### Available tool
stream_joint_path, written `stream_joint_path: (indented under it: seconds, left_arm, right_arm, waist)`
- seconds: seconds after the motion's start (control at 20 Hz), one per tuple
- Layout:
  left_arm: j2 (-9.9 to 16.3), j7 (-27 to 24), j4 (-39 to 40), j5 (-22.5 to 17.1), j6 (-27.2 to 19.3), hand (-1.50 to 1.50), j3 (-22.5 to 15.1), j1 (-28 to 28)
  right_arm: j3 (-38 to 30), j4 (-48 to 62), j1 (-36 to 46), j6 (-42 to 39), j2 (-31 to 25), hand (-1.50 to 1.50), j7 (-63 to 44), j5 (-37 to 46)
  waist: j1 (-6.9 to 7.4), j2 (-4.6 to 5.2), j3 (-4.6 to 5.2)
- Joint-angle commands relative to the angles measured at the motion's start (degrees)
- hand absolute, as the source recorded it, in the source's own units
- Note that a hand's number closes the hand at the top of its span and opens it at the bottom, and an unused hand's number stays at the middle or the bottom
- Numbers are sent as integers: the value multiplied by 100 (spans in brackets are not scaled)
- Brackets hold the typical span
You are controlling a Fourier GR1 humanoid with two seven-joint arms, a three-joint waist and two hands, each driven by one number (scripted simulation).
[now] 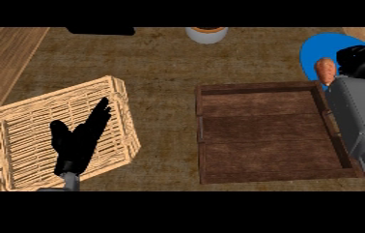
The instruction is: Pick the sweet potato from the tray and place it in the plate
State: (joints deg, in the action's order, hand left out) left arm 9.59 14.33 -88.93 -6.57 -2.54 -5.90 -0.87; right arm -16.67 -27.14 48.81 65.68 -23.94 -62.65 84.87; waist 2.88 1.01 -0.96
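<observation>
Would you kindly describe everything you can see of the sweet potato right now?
The sweet potato is a small orange-brown tuber, elongated, rounded at the top and tapering downward, with a smooth, faintly mottled skin. It stands roughly upright at the view's right, over the left edge of the blue plate and just beyond the far right corner of the dark wooden tray. The right hand is right beside it; whether its fingers hold it cannot be seen.
</observation>
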Motion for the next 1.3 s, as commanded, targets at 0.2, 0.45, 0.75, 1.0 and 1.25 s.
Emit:
stream_joint_path:
  seconds: [0.2,0.45,0.75,1.0,1.25]
  left_arm:
    - [-323,115,366,-40,-68,0,-90,111]
    - [-233,125,253,-90,19,0,30,62]
    - [-279,54,216,23,49,0,-89,-105]
    - [-297,154,179,-22,31,0,-8,4]
    - [-317,20,253,83,17,0,-29,-154]
  right_arm:
    - [-480,591,-52,902,-627,150,564,-663]
    - [-858,863,-206,576,-607,150,777,-1519]
    - [-1056,1118,-117,-602,-591,-150,1551,-2308]
    - [-1254,597,-220,-493,-464,-150,2699,-3048]
    - [-1453,-193,-409,137,-347,-150,3665,-3784]
  waist:
    - [6,73,64]
    - [-19,58,54]
    - [33,82,29]
    - [-27,74,15]
    - [-80,67,14]
